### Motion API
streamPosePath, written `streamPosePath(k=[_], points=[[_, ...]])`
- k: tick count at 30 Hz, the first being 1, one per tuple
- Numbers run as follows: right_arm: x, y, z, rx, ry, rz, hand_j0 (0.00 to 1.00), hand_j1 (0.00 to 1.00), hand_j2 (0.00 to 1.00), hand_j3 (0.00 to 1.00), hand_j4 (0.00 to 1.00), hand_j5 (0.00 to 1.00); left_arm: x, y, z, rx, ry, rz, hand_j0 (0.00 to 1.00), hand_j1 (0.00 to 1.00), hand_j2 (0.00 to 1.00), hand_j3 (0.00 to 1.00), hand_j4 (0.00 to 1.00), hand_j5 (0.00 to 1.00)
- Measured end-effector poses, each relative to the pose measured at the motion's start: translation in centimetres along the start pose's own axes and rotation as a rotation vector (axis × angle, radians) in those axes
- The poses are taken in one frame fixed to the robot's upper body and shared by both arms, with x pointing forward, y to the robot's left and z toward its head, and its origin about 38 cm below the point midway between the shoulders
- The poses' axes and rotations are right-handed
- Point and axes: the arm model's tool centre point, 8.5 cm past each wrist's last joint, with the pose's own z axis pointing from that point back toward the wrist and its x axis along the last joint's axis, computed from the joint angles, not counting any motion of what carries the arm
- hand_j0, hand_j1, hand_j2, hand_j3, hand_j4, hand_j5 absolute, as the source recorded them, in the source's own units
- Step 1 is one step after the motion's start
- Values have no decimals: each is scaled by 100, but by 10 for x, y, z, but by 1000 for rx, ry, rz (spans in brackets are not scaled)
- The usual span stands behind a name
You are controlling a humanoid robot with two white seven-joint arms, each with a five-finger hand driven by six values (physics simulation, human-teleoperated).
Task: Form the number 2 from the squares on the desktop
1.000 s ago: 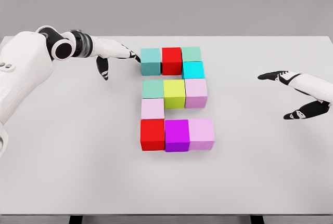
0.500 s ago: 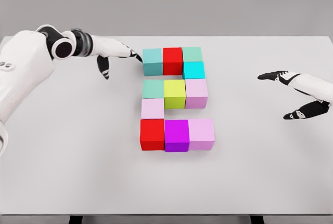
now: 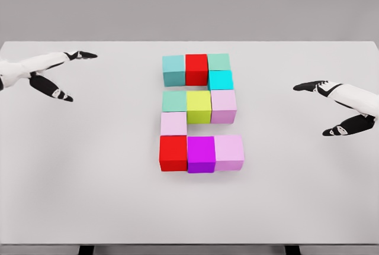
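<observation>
No readable txt or labels on anything.

**Blocks grouped mid-surface, a hand off to each side**

Eleven blocks [image 3: 200, 113] sit in a cluster at the middle of the surface [image 3: 89, 196]. The far row has three side by side; one sits just nearer under that row's right end. The middle row has three; one sits nearer under its left end. The nearest row again has three. The left hand [image 3: 50, 74] is well apart at the far left, the right hand [image 3: 340, 110] well apart at the right edge.
</observation>
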Motion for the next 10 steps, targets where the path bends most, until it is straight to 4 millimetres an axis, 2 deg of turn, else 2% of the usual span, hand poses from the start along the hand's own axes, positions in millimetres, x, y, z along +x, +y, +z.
streamPosePath(k=[2, 4, 7, 10], points=[[0, 0, 0, 0, 0, 0, 100, 100, 100, 100, 100, 100, 10, -10, 22, 26, -73, 74, 100, 100, 100, 100, 100, 100], [0, 0, 0, 0, 0, 0, 100, 100, 100, 100, 100, 100, 31, -6, 33, 43, -154, 102, 100, 100, 100, 100, 100, 100], [0, 0, 0, 0, 0, 0, 100, 100, 100, 100, 100, 100, 48, -10, 40, 38, -218, 131, 100, 100, 100, 100, 100, 100], [0, 0, 0, 0, -1, 0, 100, 100, 100, 100, 100, 100, 54, -15, 43, 28, -238, 145, 100, 100, 100, 100, 100, 100]])
